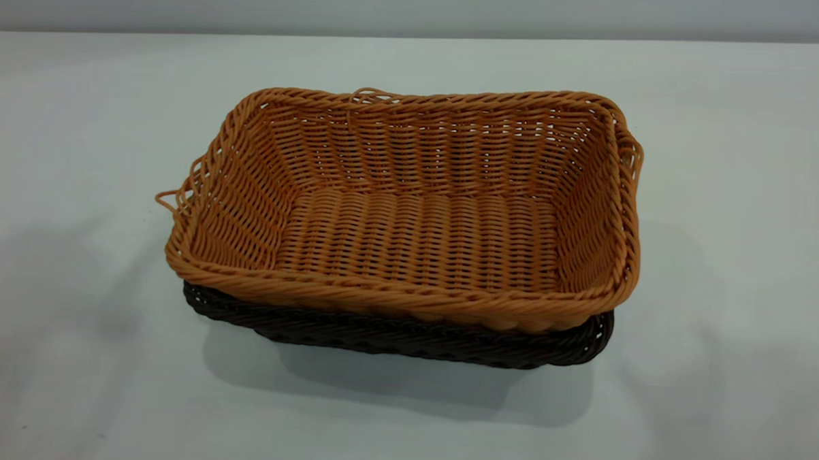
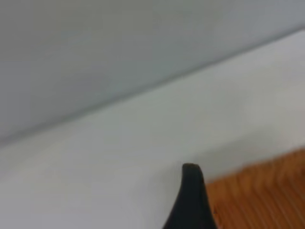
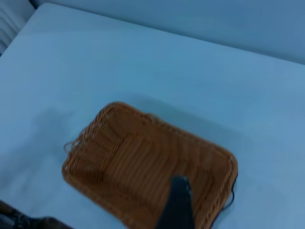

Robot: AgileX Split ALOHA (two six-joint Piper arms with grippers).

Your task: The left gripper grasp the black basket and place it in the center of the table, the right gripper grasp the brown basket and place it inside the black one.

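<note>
The brown basket [image 1: 410,209] sits nested inside the black basket [image 1: 405,340] near the middle of the table [image 1: 79,143]. Only the black basket's front rim and side show under it. Neither gripper appears in the exterior view. In the left wrist view one black finger [image 2: 191,202] of my left gripper shows, with a corner of the brown basket [image 2: 262,195] beside it and nothing held. In the right wrist view one finger [image 3: 177,205] of my right gripper hangs well above the brown basket [image 3: 138,167], empty. A dark edge of the black basket [image 3: 233,191] peeks out.
Bare white tabletop surrounds the baskets on all sides. A pale wall [image 1: 417,9] runs behind the table's far edge. Loose strand loops [image 1: 172,198] stick out from the brown basket's left end.
</note>
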